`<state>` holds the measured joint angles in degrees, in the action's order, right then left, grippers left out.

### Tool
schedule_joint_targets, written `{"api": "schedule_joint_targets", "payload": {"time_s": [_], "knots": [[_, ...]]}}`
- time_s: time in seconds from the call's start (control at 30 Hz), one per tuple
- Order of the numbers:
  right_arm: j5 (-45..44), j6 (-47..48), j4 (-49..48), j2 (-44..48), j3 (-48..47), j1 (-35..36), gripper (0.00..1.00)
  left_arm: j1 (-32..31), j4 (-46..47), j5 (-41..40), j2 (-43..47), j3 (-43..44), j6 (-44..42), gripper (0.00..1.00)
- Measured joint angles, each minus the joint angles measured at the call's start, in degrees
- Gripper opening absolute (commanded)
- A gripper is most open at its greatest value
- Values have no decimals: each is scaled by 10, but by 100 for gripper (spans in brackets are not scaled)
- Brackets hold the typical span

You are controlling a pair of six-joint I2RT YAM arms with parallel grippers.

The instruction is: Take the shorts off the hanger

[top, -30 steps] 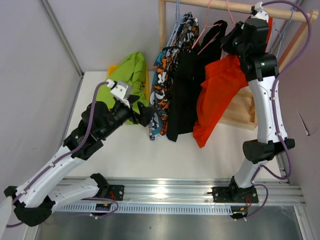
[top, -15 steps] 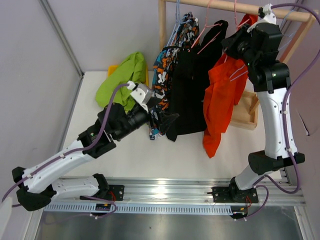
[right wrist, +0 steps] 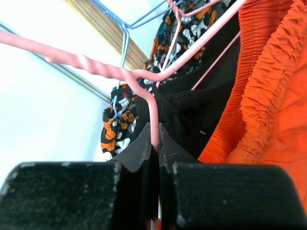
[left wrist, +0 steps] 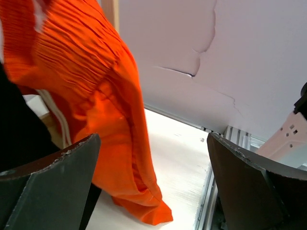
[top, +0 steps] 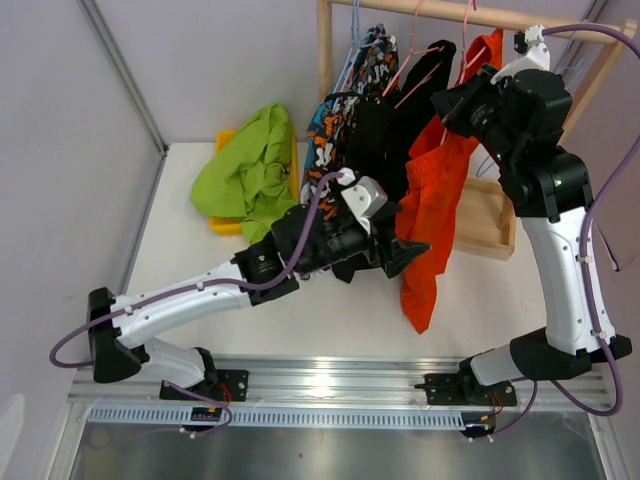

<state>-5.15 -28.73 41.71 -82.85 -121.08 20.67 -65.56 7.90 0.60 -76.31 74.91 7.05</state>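
The orange-red shorts (top: 430, 200) hang off the pink hanger (right wrist: 158, 72), their waistband bunched high near the wooden rail (top: 480, 14) and their lower end dangling above the table (top: 330, 310). The right gripper (right wrist: 153, 143) has its 2 fingers pinched together on the hanger's pink wire just below the twisted neck. The left gripper (top: 408, 255) reaches in from the left at the level of the shorts' lower half. Its jaws stand wide apart with nothing clamped, and the orange fabric hangs ahead of them, closer to the left finger (left wrist: 48, 182). Just left of the orange pair hang the black shorts (top: 375, 140), then one patterned pair (top: 328, 150) on the same rail, with a blue hanger (right wrist: 124, 38) among them. The lime green shorts (top: 245, 170) lie crumpled on the table, well apart at the far left.
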Motion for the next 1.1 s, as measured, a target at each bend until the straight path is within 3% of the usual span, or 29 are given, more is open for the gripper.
{"api": "schedule_joint_targets", "payload": {"time_s": [0.2, 0.27, 0.3, 0.37, 0.4, 0.47, 0.7, 1.1], "knots": [[-2, 0, 3, 2, 0, 0, 0, -13, 43, 11, -43, 0, 0, 99], [-1, 0, 5, 4, 0, 0, 0, -15, 55, 9, -56, 4, -1, 91], [0, -1, 6, 5, 0, 0, 0, -15, 60, 9, -65, 8, -2, 70], [3, -2, 10, 9, 0, 0, 0, -14, 67, 0, -86, 22, -7, 48], [5, -3, 12, 12, 0, 0, 0, -14, 66, -7, -97, 32, -11, 18], [11, -4, 14, 19, 0, 0, 0, -15, 66, -24, -116, 53, -19, 0], [11, -10, 36, 28, -8, -3, 0, -23, 68, -64, -128, 63, -25, 0], [42, -37, 87, -19, -96, -54, 0, -124, 160, -143, -27, -153, 27, 0]]}}
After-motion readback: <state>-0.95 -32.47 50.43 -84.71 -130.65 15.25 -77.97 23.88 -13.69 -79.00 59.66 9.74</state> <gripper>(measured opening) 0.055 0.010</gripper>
